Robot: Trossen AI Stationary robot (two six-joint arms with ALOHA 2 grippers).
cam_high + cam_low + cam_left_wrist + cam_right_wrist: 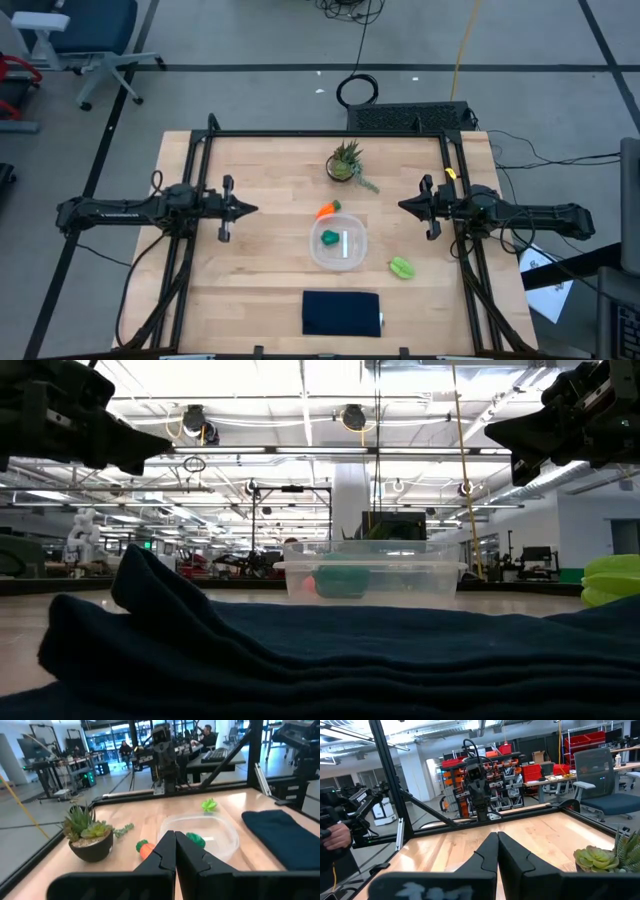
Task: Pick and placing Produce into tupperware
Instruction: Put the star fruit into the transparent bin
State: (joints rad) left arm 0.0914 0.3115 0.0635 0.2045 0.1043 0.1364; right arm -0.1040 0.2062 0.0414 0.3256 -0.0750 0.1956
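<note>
The navy cloth (341, 312) lies at the table's (250, 270) front edge, the tupperware (338, 248) behind it holding the dark green lump (329, 238). The carrot (327, 210) and leaf piece (402, 268) lie outside. Left gripper (252, 209) and right gripper (403, 206) hover apart, jaws together, empty.

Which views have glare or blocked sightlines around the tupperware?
Low view: the navy cloth fills the foreground, bright ceiling lights wash out the background, and the tupperware shows only as a thin strip. Left wrist view: the left gripper covers the container's near rim. High view: evenly lit, unobstructed.
</note>
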